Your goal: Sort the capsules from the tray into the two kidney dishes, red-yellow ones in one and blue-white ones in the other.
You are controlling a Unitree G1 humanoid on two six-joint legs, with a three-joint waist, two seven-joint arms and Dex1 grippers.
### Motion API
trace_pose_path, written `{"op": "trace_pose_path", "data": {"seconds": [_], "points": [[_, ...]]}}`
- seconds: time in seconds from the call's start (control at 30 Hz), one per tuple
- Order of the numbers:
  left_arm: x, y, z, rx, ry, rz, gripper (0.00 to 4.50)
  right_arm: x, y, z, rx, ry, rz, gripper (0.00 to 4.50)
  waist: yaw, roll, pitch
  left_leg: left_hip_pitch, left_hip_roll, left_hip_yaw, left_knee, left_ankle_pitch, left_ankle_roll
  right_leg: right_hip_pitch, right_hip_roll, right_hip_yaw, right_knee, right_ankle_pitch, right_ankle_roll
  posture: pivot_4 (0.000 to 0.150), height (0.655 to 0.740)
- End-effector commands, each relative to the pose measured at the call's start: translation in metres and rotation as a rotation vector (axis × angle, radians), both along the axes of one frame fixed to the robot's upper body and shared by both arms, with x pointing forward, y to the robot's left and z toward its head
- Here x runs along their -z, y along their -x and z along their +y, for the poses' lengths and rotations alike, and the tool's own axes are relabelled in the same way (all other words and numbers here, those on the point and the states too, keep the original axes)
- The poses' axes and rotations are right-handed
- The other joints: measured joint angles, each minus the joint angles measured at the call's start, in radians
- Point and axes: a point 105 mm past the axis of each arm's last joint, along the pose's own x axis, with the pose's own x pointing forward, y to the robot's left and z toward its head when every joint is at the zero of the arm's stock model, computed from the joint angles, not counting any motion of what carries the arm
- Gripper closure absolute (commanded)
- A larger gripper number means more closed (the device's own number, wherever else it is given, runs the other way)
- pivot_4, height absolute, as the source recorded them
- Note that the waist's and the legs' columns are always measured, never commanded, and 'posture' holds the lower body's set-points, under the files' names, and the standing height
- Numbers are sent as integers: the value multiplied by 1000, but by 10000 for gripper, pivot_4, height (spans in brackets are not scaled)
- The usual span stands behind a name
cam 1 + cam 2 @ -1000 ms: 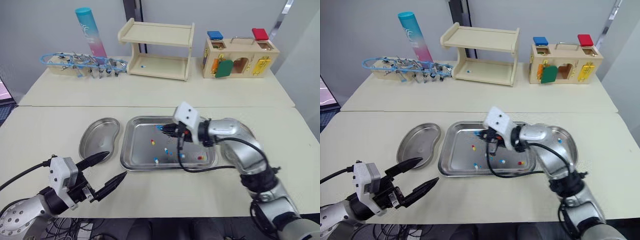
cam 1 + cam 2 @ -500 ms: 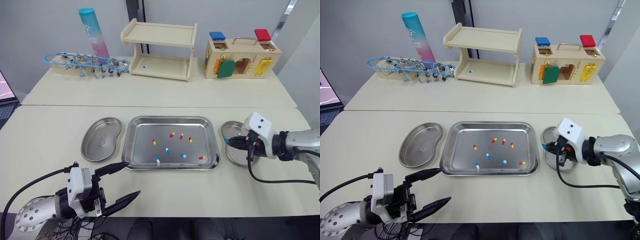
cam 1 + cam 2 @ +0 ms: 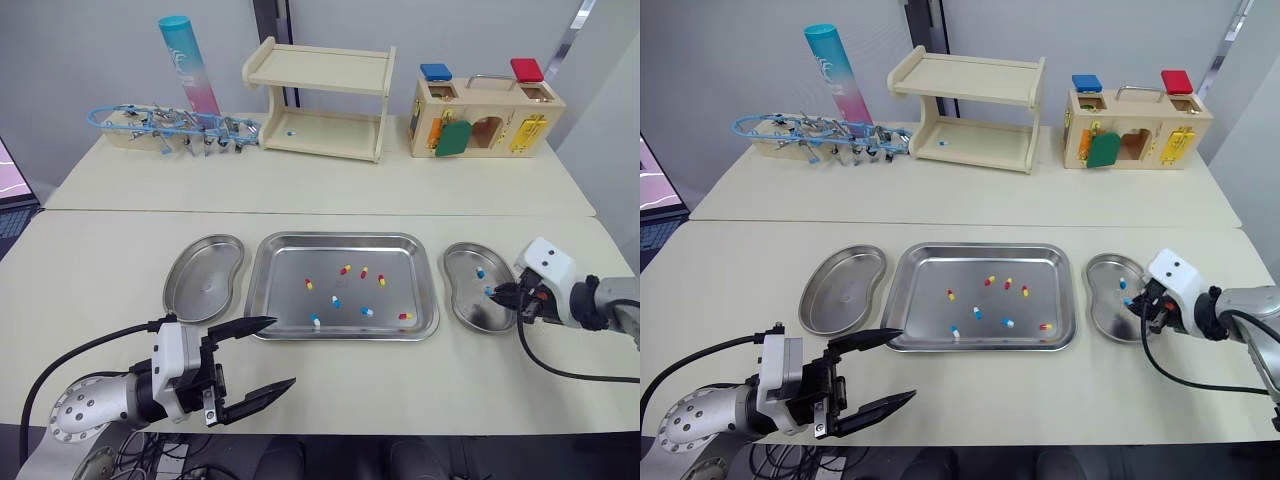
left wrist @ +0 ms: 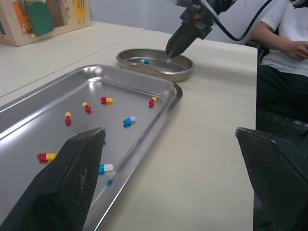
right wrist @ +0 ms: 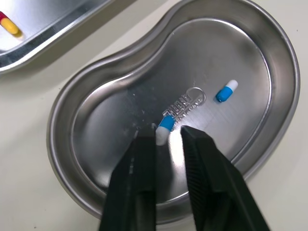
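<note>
Blue-white capsule (image 5: pixel 165 129) is still just above the floor of the right kidney dish (image 5: pixel 96 125), right at the mouth of my right gripper (image 3: pixel 504 293). On the right wrist feed I see its two black fingers (image 5: pixel 139 168) standing a little apart. The gap is wider than the capsule, so nothing is clamped. The capsule's white end is at one fingertip, and I cannot tell whether they touch. A second blue-white capsule (image 5: pixel 226 91) lies in the same dish, near the first but apart from it, toward the back of the table (image 3: pixel 420 380).

The tray (image 3: pixel 400 255) sits mid-table between the two dishes. In it I count five red-yellow capsules (image 3: pixel 345 269) and three blue-white capsules (image 3: pixel 335 301), all scattered and apart from one another. Four of the red-yellow ones lie around the middle, and the fifth is near the front right corner. The left kidney dish (image 3: pixel 203 290) rests just beside the tray's left rim.

My left gripper (image 3: pixel 281 351) hovers over the table by the tray's front left corner, its fingers (image 4: pixel 72 183) spread wide with nothing between them.

On the left wrist feed a person (image 4: pixel 284 43) in a white top sits beyond the table's right end. A wooden shelf (image 3: pixel 318 100) and a wooden lock box (image 3: pixel 485 118) stand at the back.
</note>
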Motion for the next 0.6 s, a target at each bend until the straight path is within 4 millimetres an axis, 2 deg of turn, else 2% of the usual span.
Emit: {"op": "trace_pose_path", "data": {"seconds": [0.03, 0.17, 0.27, 0.4, 0.5, 0.6], "points": [[-10, 2, -4, 16, -3, -27, 0, -15, -3, -5, -10, 29, -57, 22714, 0, 0, 0, 0, 0, 0, 0, 0, 0, 0, 0, 0, 0, 0, 0, 1500, 7400], [-14, -3, 0, -28, -7, -32, 0, -26, -5, -6, -37, 28, -86, 10874, 0, 0, 0, 0, 0, 0, 0, 0, 0, 0, 0, 0, 0, 0, 0, 1500, 7400], [-16, -13, 12, -133, -22, -20, 0, -35, -3, -9, -90, 37, -124, 1010, 0, 0, 0, 0, 0, 0, 0, 0, 0, 0, 0, 0, 0, 0, 0, 1500, 7400], [-15, -30, 51, -343, -107, 5, 0, -43, 8, -11, -210, 44, -158, 434, 1, 0, 0, 0, 0, 0, 0, 0, 0, 0, 0, 0, 0, 0, 0, 1500, 7400], [-16, -40, 96, -539, -141, 36, 0, -48, 15, -21, -246, 52, -174, 434, 0, 0, 0, 0, 0, 0, 0, 0, 0, 1, 0, 0, 0, 0, 0, 1500, 7400], [-20, -38, 144, -677, -199, 19, 0, -50, 26, -37, -302, 119, -172, 434, 0, 0, 1, 1, 0, 0, 0, 0, 0, 0, 0, 0, 0, 0, 0, 1500, 7400]]}}
